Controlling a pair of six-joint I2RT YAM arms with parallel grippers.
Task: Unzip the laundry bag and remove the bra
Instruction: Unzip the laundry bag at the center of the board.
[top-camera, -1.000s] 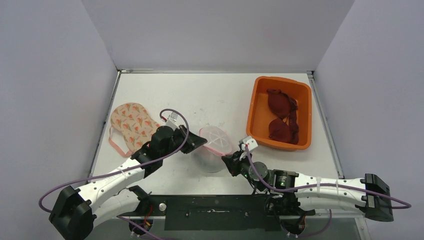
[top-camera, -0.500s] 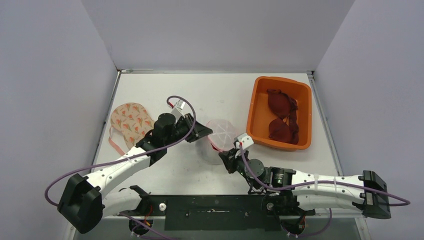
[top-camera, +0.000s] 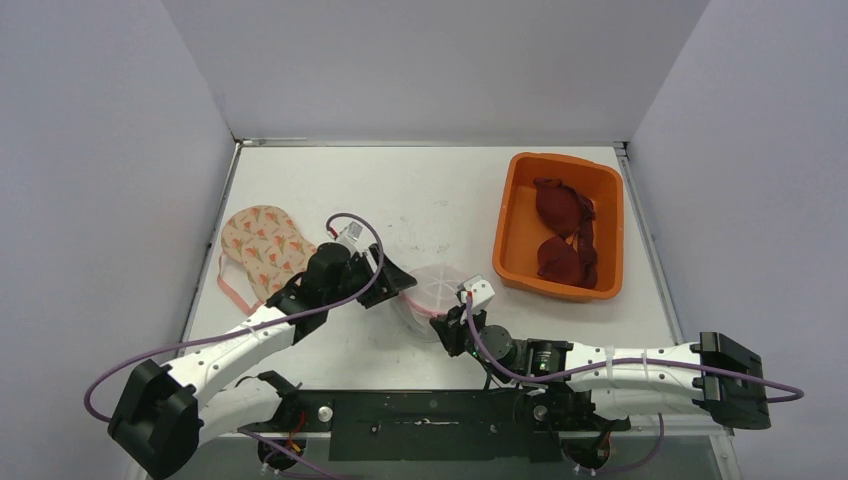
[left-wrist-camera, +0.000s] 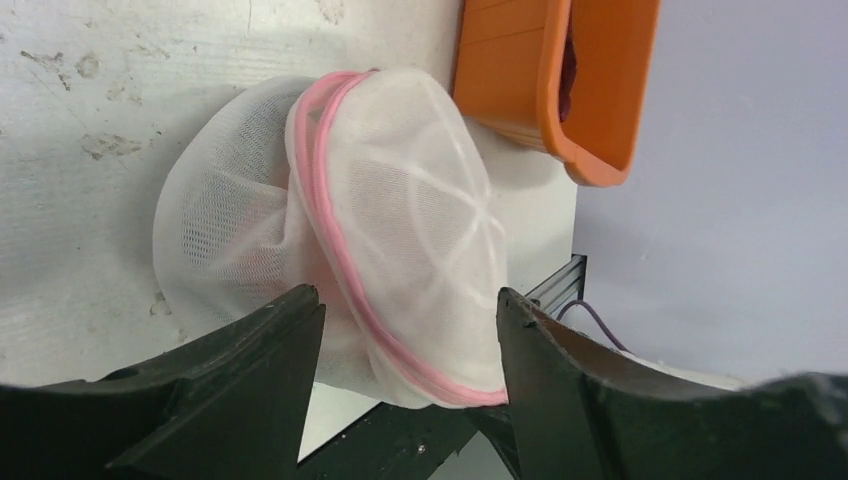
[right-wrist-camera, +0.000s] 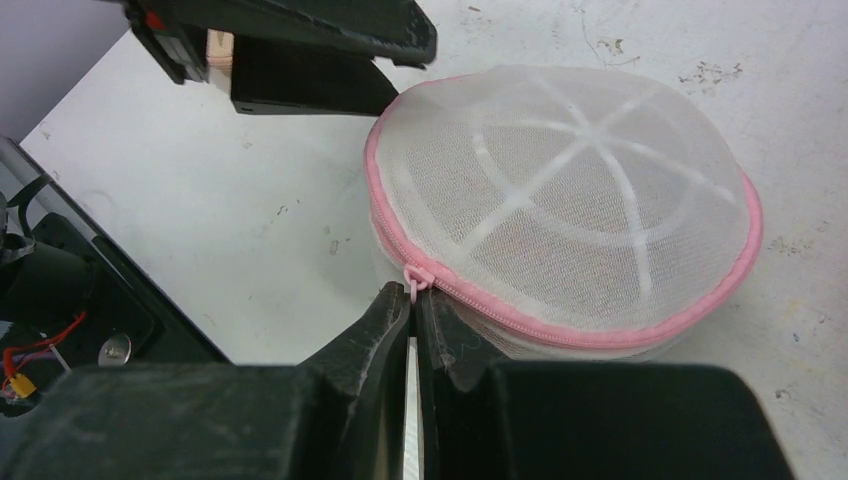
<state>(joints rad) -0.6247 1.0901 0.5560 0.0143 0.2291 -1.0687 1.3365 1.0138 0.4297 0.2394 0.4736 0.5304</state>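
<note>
Left gripper (left-wrist-camera: 408, 300) gaping, the right gripper (right-wrist-camera: 413, 297) is clenching the zipper pull (right-wrist-camera: 409, 275) on the laundry bag (right-wrist-camera: 560, 180), which probably next needs dragging round the rim.

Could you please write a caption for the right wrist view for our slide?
Right gripper shut on the pink zipper pull of the white mesh bag.

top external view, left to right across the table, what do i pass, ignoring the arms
peach patterned bra → laundry bag → orange bin
</note>
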